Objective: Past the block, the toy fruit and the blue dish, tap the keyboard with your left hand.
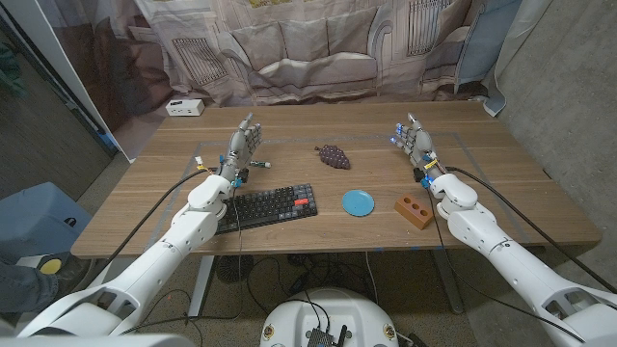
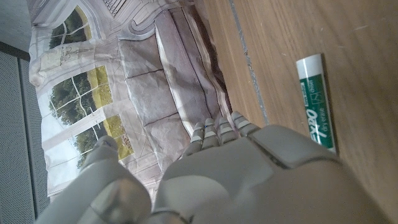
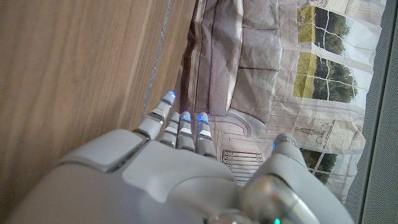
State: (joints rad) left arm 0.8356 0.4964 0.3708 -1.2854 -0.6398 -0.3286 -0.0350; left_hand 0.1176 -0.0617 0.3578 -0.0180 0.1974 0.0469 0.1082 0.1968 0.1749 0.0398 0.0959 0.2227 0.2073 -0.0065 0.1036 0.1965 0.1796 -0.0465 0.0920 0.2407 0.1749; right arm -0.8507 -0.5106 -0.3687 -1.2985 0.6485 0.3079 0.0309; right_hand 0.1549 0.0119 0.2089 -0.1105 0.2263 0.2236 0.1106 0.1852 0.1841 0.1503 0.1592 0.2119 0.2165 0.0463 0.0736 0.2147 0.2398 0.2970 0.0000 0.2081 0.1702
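The left hand point(image 1: 243, 145) was held empty with fingers apart beyond the keyboard point(image 1: 271, 206); the tap was judged unstarted, lowering onto keys being required

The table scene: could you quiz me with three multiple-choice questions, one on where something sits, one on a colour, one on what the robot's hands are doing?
1. What lies between the keyboard and the block?
A. toy grapes
B. blue dish
C. white box

2. What colour is the block?
A. orange-brown
B. green
C. white

3. How is the left hand?
A. pressing keys
B. holding the marker
C. open, holding nothing

Answers: 1 B, the blue dish sits between them. 2 A, the head view shows it orange-brown. 3 C, its fingers are spread beyond the keyboard, off the marker.
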